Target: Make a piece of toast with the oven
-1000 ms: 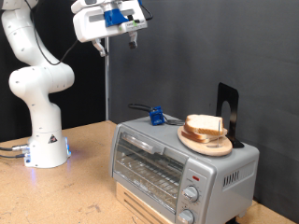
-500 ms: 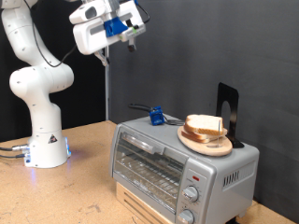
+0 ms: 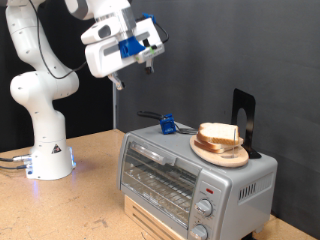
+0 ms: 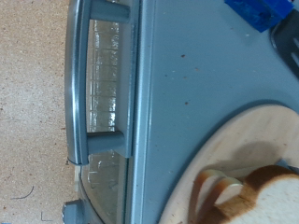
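Observation:
The silver toaster oven (image 3: pixel 185 175) stands on a wooden box with its glass door shut. In the wrist view I see its door handle (image 4: pixel 78 86) and grey top (image 4: pixel 182 93) from above. Slices of pale toast bread (image 3: pixel 219 133) lie on a round wooden plate (image 3: pixel 222 153) on the oven's top, towards the exterior view's right. The bread (image 4: pixel 266 198) and plate (image 4: pixel 245 149) also show in the wrist view. My gripper (image 3: pixel 136 70) hangs high in the air, above and to the exterior view's left of the oven. Its dark fingers stand apart and hold nothing.
A black spatula with a small blue block on it lies on the oven's top; it also shows in the wrist view (image 4: pixel 262 13). A black upright stand (image 3: pixel 243 118) is behind the plate. The robot's white base (image 3: pixel 45 150) stands on the wooden table at the exterior view's left.
The hand has come down and moved towards the exterior view's right, nearer the oven, and has tilted. The oven, plate and bread have not moved.

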